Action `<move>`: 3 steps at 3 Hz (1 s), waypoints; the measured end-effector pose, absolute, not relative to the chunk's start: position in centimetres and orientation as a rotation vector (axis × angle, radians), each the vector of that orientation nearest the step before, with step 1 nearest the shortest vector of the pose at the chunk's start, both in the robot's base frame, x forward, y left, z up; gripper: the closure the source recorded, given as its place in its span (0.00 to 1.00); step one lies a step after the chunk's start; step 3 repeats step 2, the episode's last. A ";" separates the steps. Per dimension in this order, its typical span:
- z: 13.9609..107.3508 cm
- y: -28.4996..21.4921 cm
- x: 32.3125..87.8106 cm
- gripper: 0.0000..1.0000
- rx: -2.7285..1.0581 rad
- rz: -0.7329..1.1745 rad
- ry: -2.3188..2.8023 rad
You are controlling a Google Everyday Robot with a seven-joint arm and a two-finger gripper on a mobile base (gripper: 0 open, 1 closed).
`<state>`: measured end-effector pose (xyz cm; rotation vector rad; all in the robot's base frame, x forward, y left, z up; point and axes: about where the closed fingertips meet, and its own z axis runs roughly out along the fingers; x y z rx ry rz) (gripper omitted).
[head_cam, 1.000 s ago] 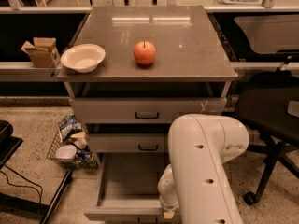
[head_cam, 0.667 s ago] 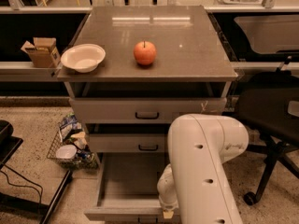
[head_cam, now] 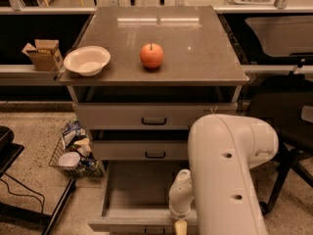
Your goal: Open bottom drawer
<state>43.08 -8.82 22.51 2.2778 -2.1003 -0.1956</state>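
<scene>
The grey cabinet has three drawers. The bottom drawer [head_cam: 142,192] is pulled well out toward me, and its bare grey inside shows. Its front edge [head_cam: 128,223] runs along the bottom of the view; its handle is hard to make out there. The middle drawer [head_cam: 146,151] and top drawer [head_cam: 146,115] are pushed in, each with a small black bar handle. My white arm [head_cam: 227,175] fills the lower right. My gripper [head_cam: 181,226] hangs at the bottom drawer's front edge, cut off by the bottom of the view.
A red apple [head_cam: 151,55] and a white bowl [head_cam: 87,60] sit on the cabinet top [head_cam: 195,53]. A cardboard box [head_cam: 43,54] is at the left. A wire basket of packets [head_cam: 73,153] stands on the floor left of the drawers. A black chair [head_cam: 288,131] is at the right.
</scene>
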 end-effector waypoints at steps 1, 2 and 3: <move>27.8 -10.4 41.4 0.00 2.369 -0.168 -2.076; 33.8 -12.2 37.2 0.00 2.414 -0.130 -2.052; 33.8 -12.2 37.2 0.00 2.414 -0.130 -2.052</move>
